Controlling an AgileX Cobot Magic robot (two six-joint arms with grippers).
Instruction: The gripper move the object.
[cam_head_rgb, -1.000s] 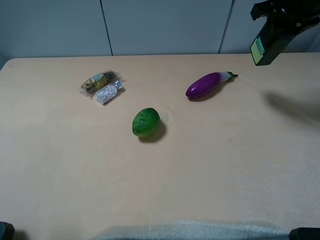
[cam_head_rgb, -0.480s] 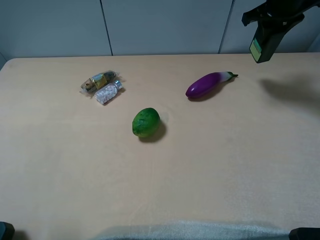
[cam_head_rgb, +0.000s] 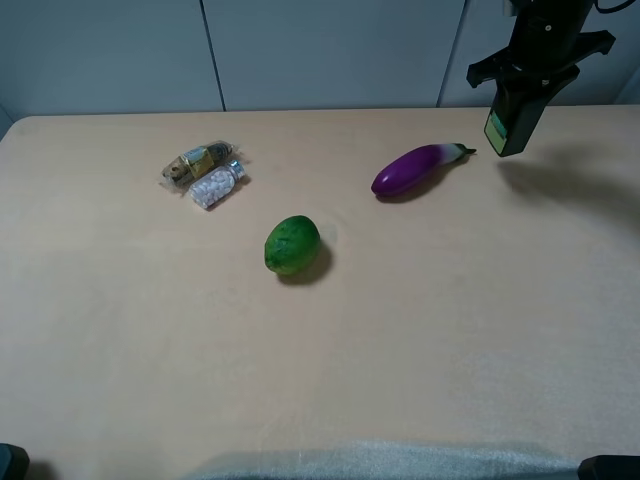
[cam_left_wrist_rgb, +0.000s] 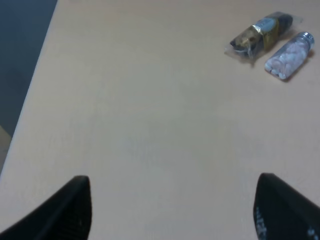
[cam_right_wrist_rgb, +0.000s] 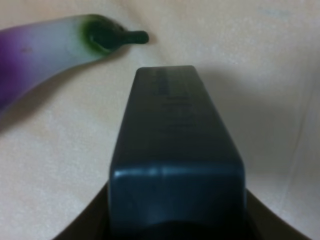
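Right hand (cam_head_rgb: 538, 62) raised over the table's far right corner, pointing down, clamped on bottle (cam_head_rgb: 512, 118). Left hand (cam_left_wrist_rgb: 172, 210): fingers spread wide.

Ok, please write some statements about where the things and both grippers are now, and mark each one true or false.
1. The right gripper holds the dark bottle in the air above the table. True.
2. The lime touches the eggplant. False: they lie apart.
3. The clear vial lies right beside the wrapped packet. True.
4. The left gripper is shut on the clear vial. False: it is open and holds nothing.
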